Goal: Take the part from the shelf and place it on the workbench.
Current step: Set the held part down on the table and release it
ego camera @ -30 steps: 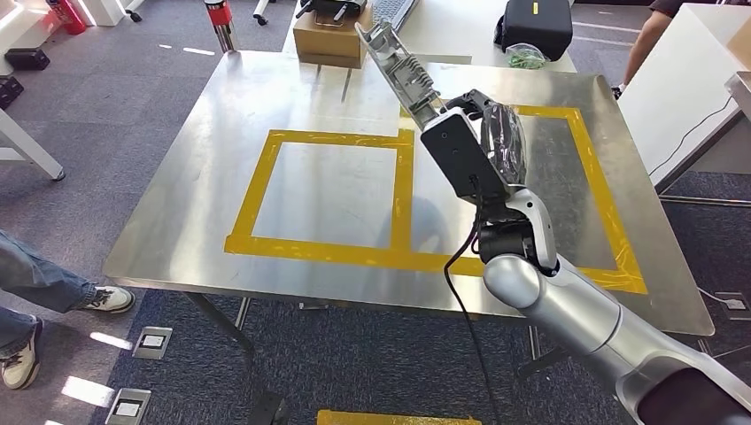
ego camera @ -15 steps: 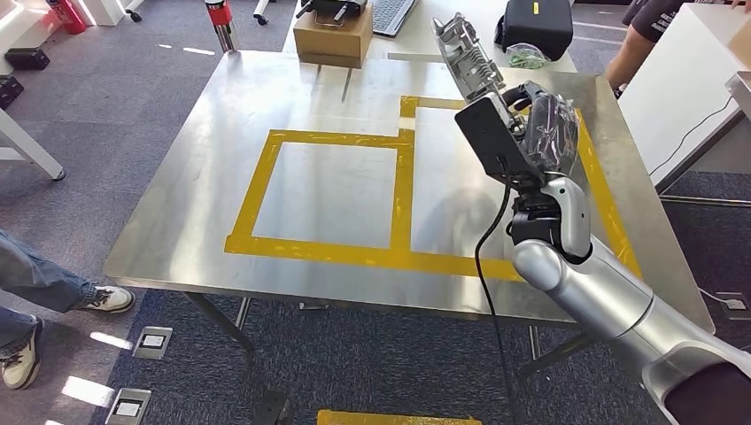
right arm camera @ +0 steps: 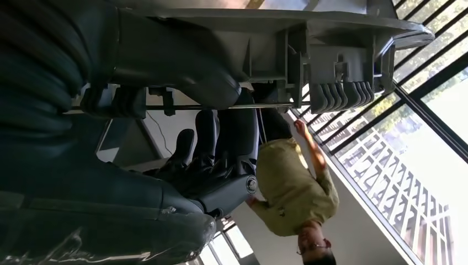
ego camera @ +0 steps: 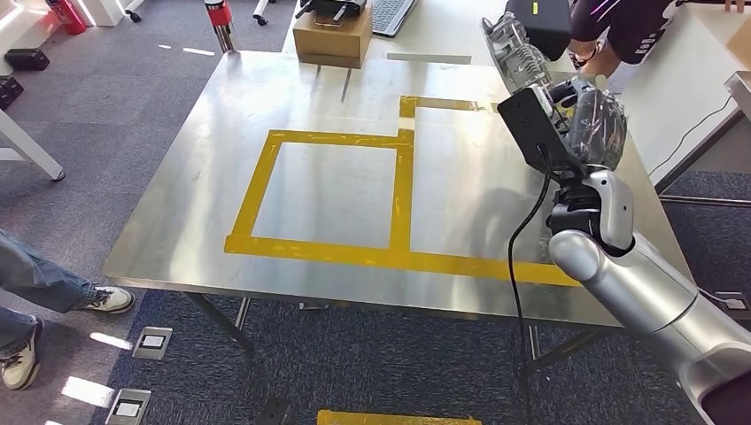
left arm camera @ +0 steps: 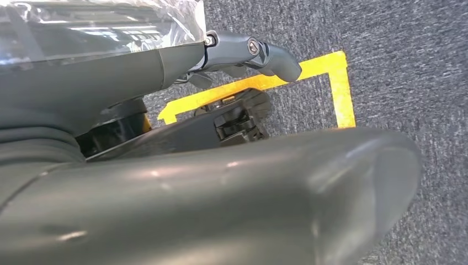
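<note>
One hand, the right hand (ego camera: 592,119), grips the grey part (ego camera: 516,49) raised above the workbench (ego camera: 221,133) near its taped far corner, apparently keeping it clear of the surface for placement

1. Honestly, nothing readable anywhere here: no words, numbers or brand names.
2. The black case (ego camera: 538,22) at the back has a small yellow tag on it, but it's too tiny to make out.
3. The cardboard box (ego camera: 333,37) shows no legible print.
4. The yellow tape (ego camera: 403,190) on the workbench (ego camera: 204,142) is just plain lines, no lettering.
</note>
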### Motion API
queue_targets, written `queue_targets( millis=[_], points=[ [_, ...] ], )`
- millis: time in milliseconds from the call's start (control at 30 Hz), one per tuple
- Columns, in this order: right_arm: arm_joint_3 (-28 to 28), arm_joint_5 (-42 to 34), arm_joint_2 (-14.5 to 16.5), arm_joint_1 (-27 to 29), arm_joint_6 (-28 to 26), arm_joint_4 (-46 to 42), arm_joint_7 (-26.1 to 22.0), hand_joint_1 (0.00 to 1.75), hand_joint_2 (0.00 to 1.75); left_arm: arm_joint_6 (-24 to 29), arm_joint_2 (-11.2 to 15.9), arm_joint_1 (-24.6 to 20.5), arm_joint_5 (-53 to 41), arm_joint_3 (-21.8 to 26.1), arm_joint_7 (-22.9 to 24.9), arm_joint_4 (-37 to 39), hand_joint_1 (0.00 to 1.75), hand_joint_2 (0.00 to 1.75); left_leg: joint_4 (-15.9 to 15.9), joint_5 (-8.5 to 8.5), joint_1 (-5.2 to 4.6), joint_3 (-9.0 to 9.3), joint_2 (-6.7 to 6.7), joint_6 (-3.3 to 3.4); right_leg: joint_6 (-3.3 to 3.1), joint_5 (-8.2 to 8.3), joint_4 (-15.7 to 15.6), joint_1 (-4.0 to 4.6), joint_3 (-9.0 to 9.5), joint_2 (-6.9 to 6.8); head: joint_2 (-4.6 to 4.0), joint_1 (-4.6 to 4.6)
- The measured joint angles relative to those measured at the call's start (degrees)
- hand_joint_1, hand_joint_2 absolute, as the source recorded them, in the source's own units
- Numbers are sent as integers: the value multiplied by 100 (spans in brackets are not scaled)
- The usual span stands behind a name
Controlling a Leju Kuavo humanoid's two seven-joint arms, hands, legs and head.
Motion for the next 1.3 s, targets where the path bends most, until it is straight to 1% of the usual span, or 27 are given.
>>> queue_targets(
  millis=[133, 267, 967, 1167, 1300],
  points=[
    [25, -9, -17, 161, 147, -9, -168, 175, 175, 2, -1, 32, 16, 2, -21, 0, 0, 0, -1, 0, 0, 0, 0, 0, 0, 0, 0, 0, 0, -1, 0, -1],
    [58, 56, -17, 302, 213, -7, -238, 175, 175, -10, -3, 33, 17, 2, -51, 0, 0, 0, -2, 0, 0, 0, 0, 0, 0, 0, 0, 0, 0, -2, 0, 0],
    [11, -122, -8, 1036, 23, 330, -674, 175, 175, -27, -7, 57, -22, 2, -81, 0, 0, 0, -3, 0, 0, 0, -1, 1, 1, 0, -1, 0, 3, -4, 0, 0],
    [17, -305, 32, 1167, 280, 421, -858, 175, 175, -27, -9, 69, -20, 2, -81, 0, 0, 0, -4, 0, 0, -1, -1, 1, 1, 0, -1, 0, 3, -5, 0, 0],
    [32, -860, 137, 1266, 657, 506, -1091, 175, 175, -27, -9, 77, -4, 4, -95, 0, 0, 0, -4, 0, 0, -1, -1, 1, 1, 0, -1, 0, 3, -4, 0, 1]
  ],
)
